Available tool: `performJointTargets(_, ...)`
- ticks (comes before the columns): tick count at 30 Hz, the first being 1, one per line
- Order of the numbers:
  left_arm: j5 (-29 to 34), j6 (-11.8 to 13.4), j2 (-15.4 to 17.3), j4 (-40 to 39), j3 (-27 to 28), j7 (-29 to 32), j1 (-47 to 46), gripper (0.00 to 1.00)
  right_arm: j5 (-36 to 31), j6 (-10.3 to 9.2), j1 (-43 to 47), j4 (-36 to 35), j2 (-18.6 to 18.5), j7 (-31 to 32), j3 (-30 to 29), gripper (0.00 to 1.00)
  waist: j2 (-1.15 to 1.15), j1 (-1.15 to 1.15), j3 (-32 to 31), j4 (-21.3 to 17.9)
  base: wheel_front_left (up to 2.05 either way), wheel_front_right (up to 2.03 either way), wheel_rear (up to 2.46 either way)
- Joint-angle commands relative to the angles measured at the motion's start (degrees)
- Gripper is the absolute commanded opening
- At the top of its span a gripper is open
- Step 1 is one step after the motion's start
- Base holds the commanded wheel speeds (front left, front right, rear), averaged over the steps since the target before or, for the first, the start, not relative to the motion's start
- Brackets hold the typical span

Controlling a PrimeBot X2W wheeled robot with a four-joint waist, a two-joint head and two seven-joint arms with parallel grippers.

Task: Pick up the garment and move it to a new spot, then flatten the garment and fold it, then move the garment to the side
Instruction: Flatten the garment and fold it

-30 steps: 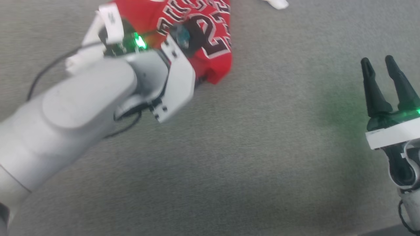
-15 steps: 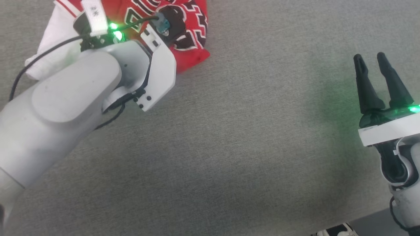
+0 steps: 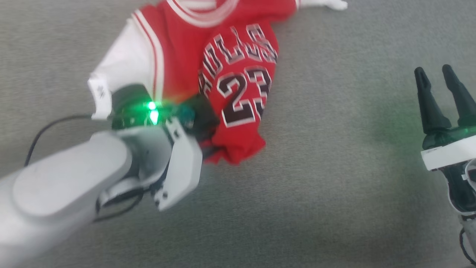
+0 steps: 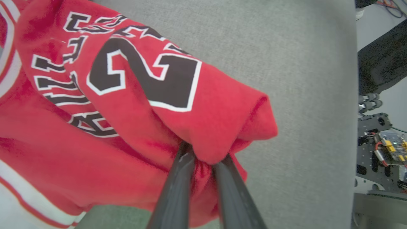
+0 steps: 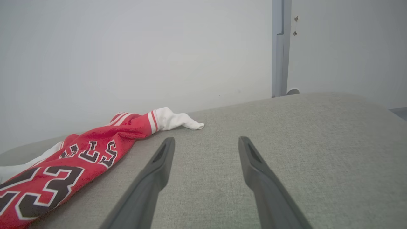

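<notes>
The garment [image 3: 230,74] is a red shirt with white sleeves and dark "BULLS" and "23" lettering, bunched on the grey surface at the upper middle of the head view. In the left wrist view my left gripper [image 4: 203,156] is shut on a gathered fold at the garment's [image 4: 127,105] lower hem, and the red cloth bulges over both fingertips. That arm's pale forearm covers the grip in the head view. My right gripper [image 3: 437,80] stands open at the right edge, apart from the cloth. Between the open fingers in the right wrist view [image 5: 205,143] lies bare surface, with the garment [image 5: 79,156] off to the left.
The grey padded surface [image 3: 316,178] spreads wide between the two arms. A white wall [image 5: 127,47] with a grey vertical post [image 5: 279,47] rises behind it. Past the surface's edge stand dark equipment and wiring [image 4: 381,149].
The left gripper has shut on the garment's hem. It has pulled the garment nearer, so more of the shirt, with its collar and both sleeves, now shows. The right gripper keeps its open pose.
</notes>
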Motion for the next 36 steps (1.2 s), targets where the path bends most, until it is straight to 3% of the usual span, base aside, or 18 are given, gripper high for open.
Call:
performJointTargets(1,-0.9,-0.1,0.9,-2.2,0.0,-0.6,1.4,0.00,0.1,0.02,0.7,-0.4,-0.3,0.4,-0.3,1.00,0.00,0.00,-1.5,1.6,0.00,0.00,0.00)
performJointTargets(10,-1.1,-0.1,6.6,-14.8,0.1,-2.1,9.6,0.00,-0.3,0.02,2.8,-2.8,-2.0,3.0,-2.1,1.00,0.00,0.00,-2.8,4.0,0.00,0.00,0.00)
performJointTargets(16,0.9,0.6,6.4,-16.9,0.1,-6.1,14.1,0.00,-0.7,0.02,4.4,-4.6,-2.6,4.5,-4.1,1.00,0.00,0.00,-2.5,4.9,0.00,0.00,0.00)
performJointTargets(18,2.3,1.5,5.8,-16.1,0.4,-8.5,14.8,0.45,-0.9,0.02,4.8,-5.0,-2.6,5.0,-4.7,1.00,0.00,0.00,-2.5,5.2,0.00,0.00,0.00)
performJointTargets(19,2.7,2.2,5.4,-15.6,0.8,-9.8,15.3,0.84,-1.0,0.02,4.9,-5.3,-2.5,5.3,-5.0,1.00,0.00,0.00,-2.5,5.4,0.00,0.00,0.00)
performJointTargets(20,3.1,2.9,5.2,-15.1,1.1,-11.0,15.7,1.00,-1.2,0.02,5.2,-5.4,-2.5,5.5,-5.2,1.00,0.00,0.00,-2.5,5.5,0.00,0.00,0.00)
performJointTargets(24,2.2,4.7,5.6,-14.3,2.7,-15.1,17.5,1.00,-1.8,0.02,6.4,-6.3,-2.2,6.2,-6.8,1.00,0.00,0.00,-2.9,6.7,0.00,0.00,0.00)
performJointTargets(30,-6.3,5.9,10.4,-14.9,9.0,-17.4,16.4,1.00,-2.5,0.02,7.2,-7.4,-1.3,7.1,-8.3,1.00,0.00,0.00,-3.1,7.3,0.00,0.00,0.00)
performJointTargets(33,-12.0,5.6,13.3,-11.5,12.3,-14.8,14.0,1.00,-2.8,0.02,6.7,-8.0,-0.7,7.4,-8.1,1.00,0.00,0.00,-2.8,6.9,0.00,0.00,0.00)
performJointTargets(36,-15.4,4.5,13.7,-5.1,13.6,-9.7,10.3,1.00,-3.0,0.02,6.2,-8.3,-0.4,7.3,-8.1,1.00,0.00,0.00,-2.2,6.2,0.00,0.00,0.00)
